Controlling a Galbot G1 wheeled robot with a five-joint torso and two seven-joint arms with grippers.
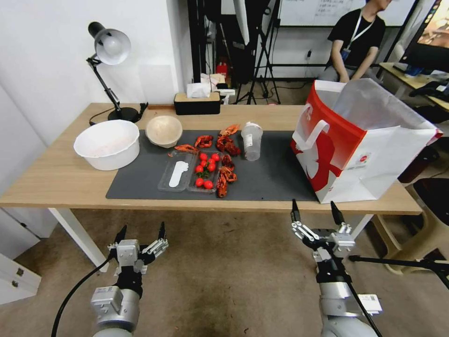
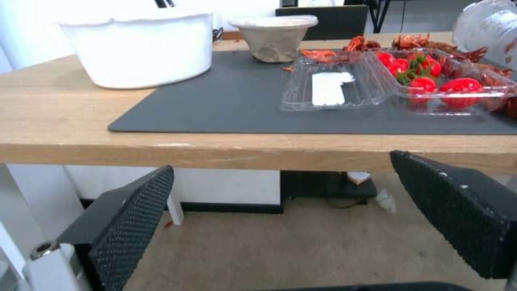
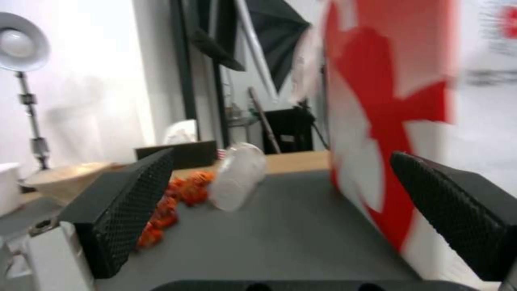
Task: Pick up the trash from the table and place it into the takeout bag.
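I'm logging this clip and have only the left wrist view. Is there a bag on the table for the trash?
Observer: Yes, a red-and-white paper bag stands open at the right end of the table.
Operator: Where is the right gripper?
Observer: The right gripper is low in front of the table, before the bag, open and empty.
Operator: What lies between the food and the bag?
Observer: A clear cup on the dark mat, beside the crayfish shells.

Counter [image 1: 56,182] is viewed from above and in front by the head camera. Left wrist camera is level with its edge; right sits just above. Dark mat [image 1: 271,178] is shared.
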